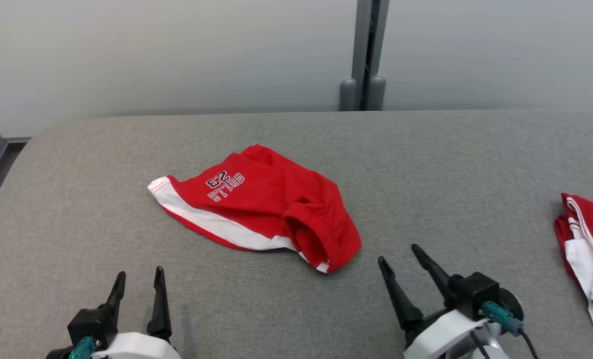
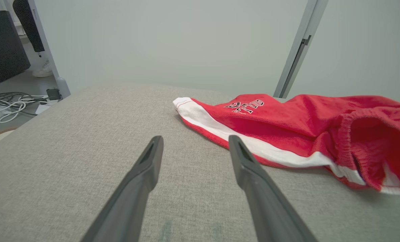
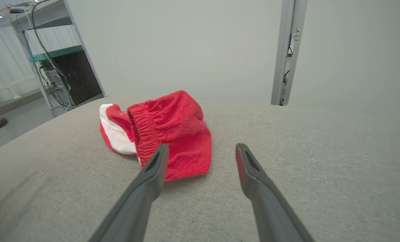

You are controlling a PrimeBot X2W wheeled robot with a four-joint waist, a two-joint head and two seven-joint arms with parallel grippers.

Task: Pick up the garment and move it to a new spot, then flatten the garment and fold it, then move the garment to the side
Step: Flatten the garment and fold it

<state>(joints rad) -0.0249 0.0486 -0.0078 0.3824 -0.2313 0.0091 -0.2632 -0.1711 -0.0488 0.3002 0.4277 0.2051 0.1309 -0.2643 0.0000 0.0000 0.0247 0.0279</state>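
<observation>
Grey table (image 1: 426, 174) bears the crumpled garment (image 1: 256, 204); left pincer (image 1: 140, 271) and right pincer (image 1: 398, 253) sit nearside, both splayed, empty, pointing ahead.

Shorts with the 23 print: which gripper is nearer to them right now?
Right. The right gripper sits open just off the waistband end of the shorts. The left gripper is farther off, on the white-striped leg side, also open.

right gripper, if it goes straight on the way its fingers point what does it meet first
Most likely the red shorts: their waistband end lies just ahead of the right gripper, in line with one finger; the other faces bare table. Its height above the cloth is unclear.
</observation>
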